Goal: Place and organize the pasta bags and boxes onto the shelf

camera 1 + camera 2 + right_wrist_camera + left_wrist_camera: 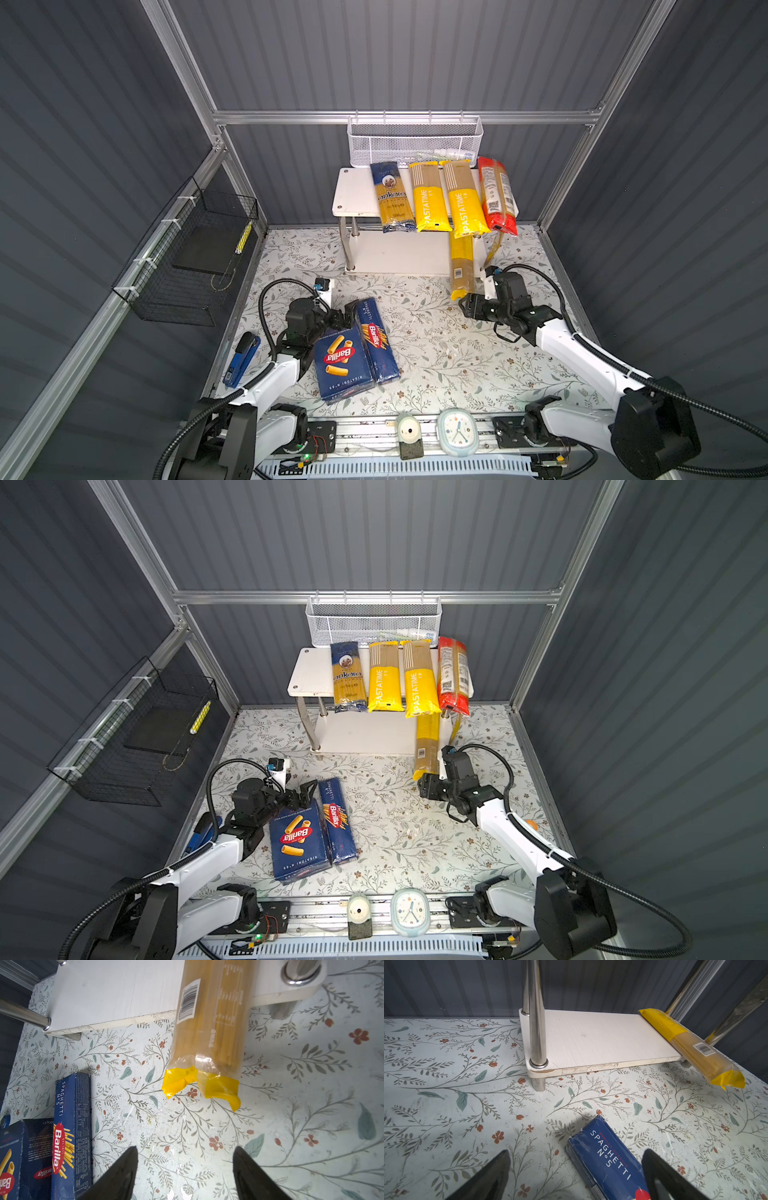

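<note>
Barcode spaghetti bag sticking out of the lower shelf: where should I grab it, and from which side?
Grip the barcode spaghetti bag across its narrow width, just behind the crimped yellow end, where the strands make it firm. Come from the front with the open right gripper, which faces that end. That end juts past the lower shelf board at its front edge, so it looks unobstructed.

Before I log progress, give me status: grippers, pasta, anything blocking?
Left gripper open at spaghetti box end. Right gripper open, empty. Barcode bag overhangs lower shelf. Nothing blocking.
</note>
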`<action>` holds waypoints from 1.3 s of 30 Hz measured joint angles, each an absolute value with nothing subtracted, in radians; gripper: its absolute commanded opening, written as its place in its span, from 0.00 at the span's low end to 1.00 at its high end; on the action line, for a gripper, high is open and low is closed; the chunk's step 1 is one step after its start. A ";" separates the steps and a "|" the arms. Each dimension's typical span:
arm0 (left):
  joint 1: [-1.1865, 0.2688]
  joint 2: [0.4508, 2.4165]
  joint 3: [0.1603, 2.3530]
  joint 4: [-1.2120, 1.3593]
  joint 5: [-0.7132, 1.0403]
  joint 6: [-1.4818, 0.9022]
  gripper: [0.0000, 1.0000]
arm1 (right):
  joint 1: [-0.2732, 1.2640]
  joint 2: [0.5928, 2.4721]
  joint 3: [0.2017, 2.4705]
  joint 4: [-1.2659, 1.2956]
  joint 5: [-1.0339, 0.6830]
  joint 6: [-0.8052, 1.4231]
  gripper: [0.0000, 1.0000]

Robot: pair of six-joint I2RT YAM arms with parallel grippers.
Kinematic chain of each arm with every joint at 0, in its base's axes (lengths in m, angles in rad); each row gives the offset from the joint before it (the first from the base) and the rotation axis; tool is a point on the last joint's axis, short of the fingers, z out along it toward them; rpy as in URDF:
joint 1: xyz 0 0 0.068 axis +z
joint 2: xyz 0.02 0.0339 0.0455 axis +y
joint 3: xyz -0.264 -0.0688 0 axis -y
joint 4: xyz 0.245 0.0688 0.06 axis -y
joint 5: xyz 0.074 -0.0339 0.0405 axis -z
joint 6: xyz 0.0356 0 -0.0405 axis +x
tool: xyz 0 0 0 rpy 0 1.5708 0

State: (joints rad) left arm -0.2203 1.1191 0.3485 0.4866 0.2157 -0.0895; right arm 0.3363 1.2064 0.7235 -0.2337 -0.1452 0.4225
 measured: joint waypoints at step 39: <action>-0.220 1.120 0.350 0.486 0.208 -0.089 1.00 | 0.321 1.454 0.743 0.027 -0.236 0.474 0.77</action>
State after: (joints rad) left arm -0.2203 1.1198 0.3500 0.4862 0.2085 -0.0895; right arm 0.3214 1.4544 0.7429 0.0273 -0.2356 0.4736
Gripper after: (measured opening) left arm 0.994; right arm 0.764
